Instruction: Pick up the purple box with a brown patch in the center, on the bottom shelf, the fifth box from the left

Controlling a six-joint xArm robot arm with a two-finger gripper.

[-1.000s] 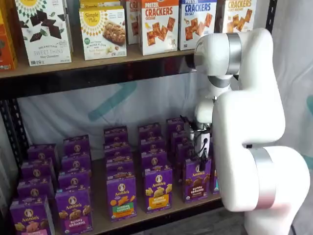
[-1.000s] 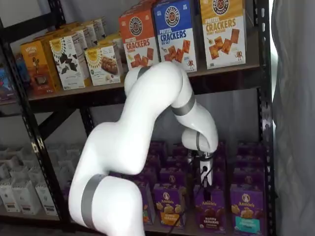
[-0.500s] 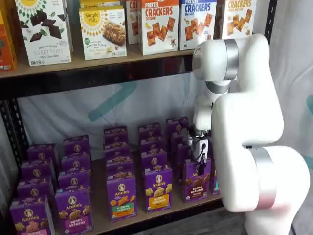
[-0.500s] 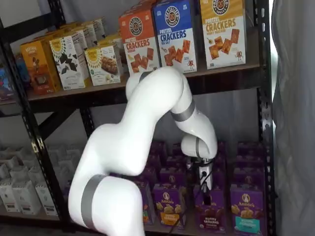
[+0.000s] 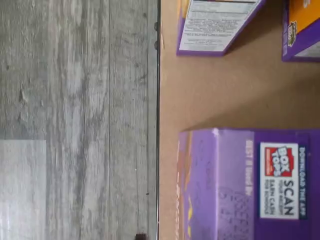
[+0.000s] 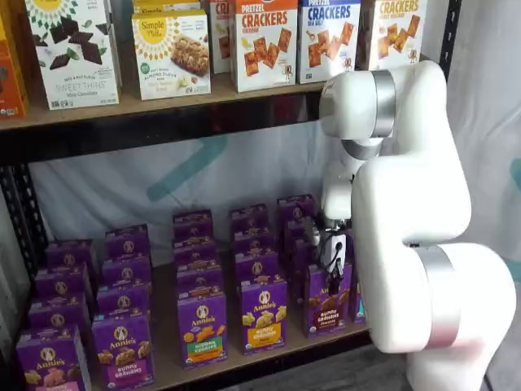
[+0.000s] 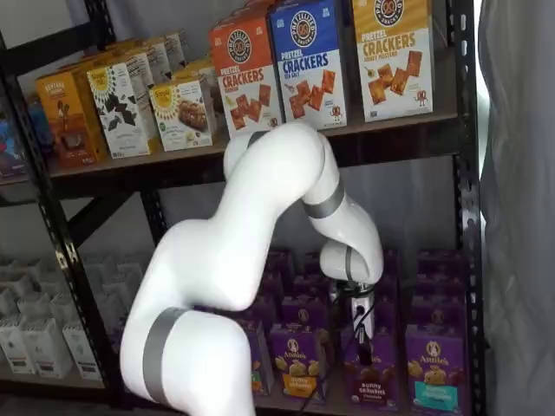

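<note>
The purple box (image 6: 327, 308) stands at the front of its row on the bottom shelf (image 6: 236, 358), with dark brown cookies pictured at its centre; it also shows lower down as the purple box (image 7: 373, 380). My gripper (image 6: 332, 278) hangs straight down close beside it, and the same gripper (image 7: 363, 345) shows its white body and dark fingers against the carton's upper face. Whether a gap stands between the fingers is unclear. In the wrist view a purple carton top (image 5: 250, 185) with a Box Tops label lies on the wooden board (image 5: 210, 95); which carton it is I cannot tell.
Neighbouring purple cartons with orange (image 6: 202, 330) and yellow (image 6: 262, 316) centres stand to the left, more rows behind them. A teal-banded carton (image 7: 434, 371) stands to the right. The upper shelf (image 6: 163, 114) holds cracker boxes. The rack's black post (image 7: 468, 217) rises at the right.
The wrist and gripper have come down a little, still close beside the front brown-cookie carton. The boxes have not moved.
</note>
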